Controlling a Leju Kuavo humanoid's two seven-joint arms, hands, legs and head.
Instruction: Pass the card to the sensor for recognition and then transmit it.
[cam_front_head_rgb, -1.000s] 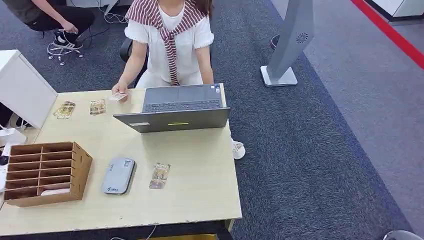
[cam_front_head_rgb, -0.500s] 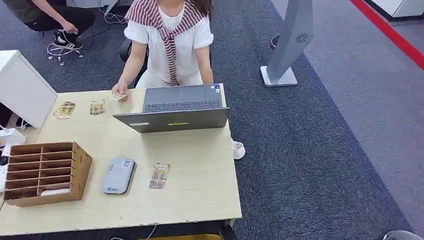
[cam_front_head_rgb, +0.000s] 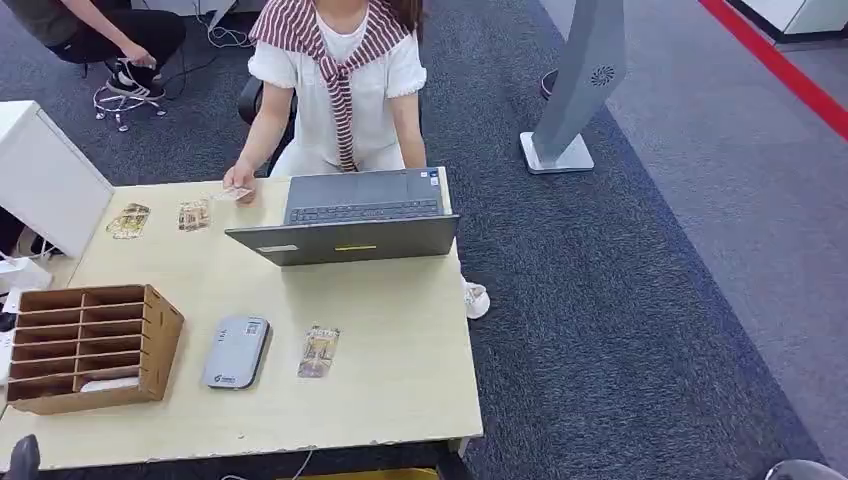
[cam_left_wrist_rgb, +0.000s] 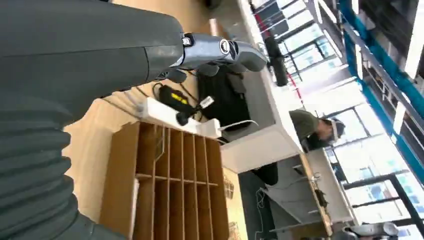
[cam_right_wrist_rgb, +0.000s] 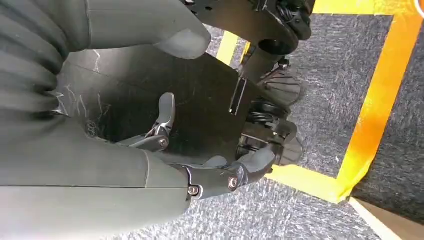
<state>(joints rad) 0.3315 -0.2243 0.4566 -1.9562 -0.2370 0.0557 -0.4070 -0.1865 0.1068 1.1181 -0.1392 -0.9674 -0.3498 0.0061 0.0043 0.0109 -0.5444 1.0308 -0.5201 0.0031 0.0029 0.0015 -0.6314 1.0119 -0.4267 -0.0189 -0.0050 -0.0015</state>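
Hands sat nearest: left hand (cam_left_wrist_rgb: 220, 50) by the desk's near left corner, fingers extended and apart, holding nothing; right hand (cam_right_wrist_rgb: 200, 150) over the floor, fingers loosely curled and apart, nothing held. Light wooden desk (cam_front_head_rgb: 400, 380) carried a patterned card in a clear sleeve (cam_front_head_rgb: 319, 351) near the near edge, just beside a flat grey sensor box (cam_front_head_rgb: 236, 352). Brown wooden slotted organiser (cam_front_head_rgb: 92, 346) stood at the left edge. Open grey laptop (cam_front_head_rgb: 350, 215) and a seated person in white (cam_front_head_rgb: 340, 85) were at the far edge.
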